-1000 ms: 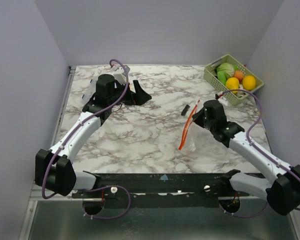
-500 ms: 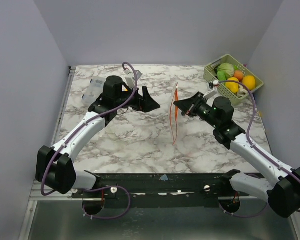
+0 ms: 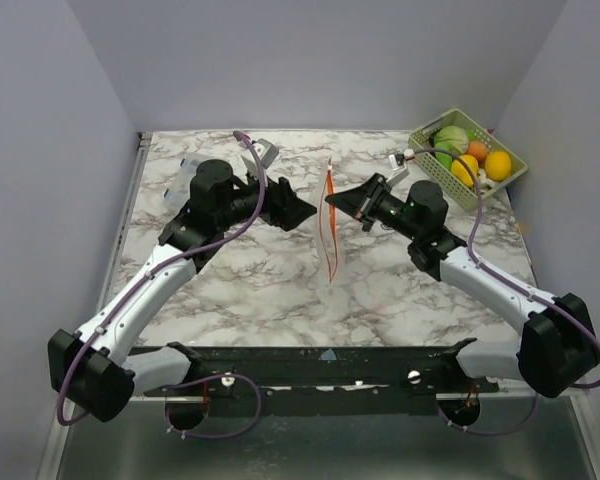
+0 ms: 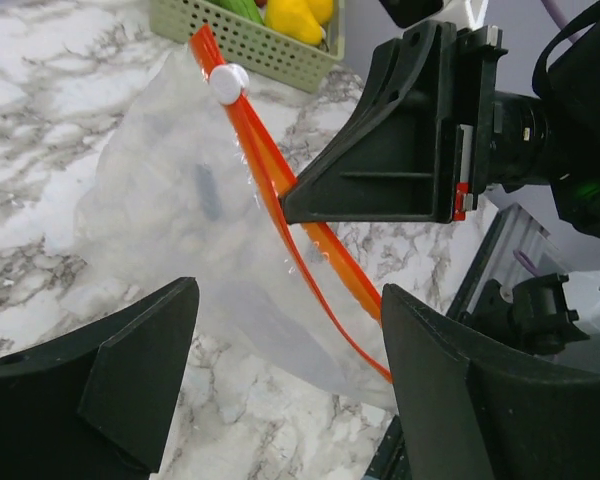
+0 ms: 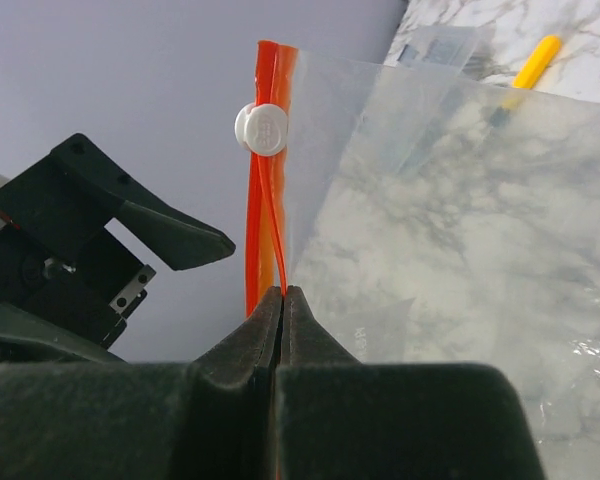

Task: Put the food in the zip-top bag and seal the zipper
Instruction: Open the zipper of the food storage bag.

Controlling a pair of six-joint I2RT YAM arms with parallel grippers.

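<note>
The right pincer (image 5: 282, 295) is pressed together on the zipper (image 5: 263, 215), pinching the orange-red strip a little below its white slider (image 5: 262, 128). From that pinch the zip-top bag (image 5: 450, 250) hangs on edge above the desk (image 3: 260, 290), its clear film spreading away to one side of the fingers. It is thin, crinkly and very light, so it will sag, swing and fold wherever nothing holds it. The film is slick and gives nothing firm to grip. The strip is the only stiffer part and the sensible place to take hold.

Facing it, the left pincer (image 4: 290, 300) stands spread, one finger on each side of the strip's lower run, apart from it and holding nothing. Just past the right pincer's tips the two tracks of the strip seem to part, so the mouth may be partly open there, though the film is too clear to be sure. A second hold belongs on the strip well along from the right pincer, so that the mouth is stretched between the two.

Far beyond both pincers, behind the right arm, the food (image 3: 477, 160) sits in the pale green basket (image 3: 426, 158). The pieces are rounded and glossy, likely light but prone to slipping, so they are best gripped across the middle.
</note>
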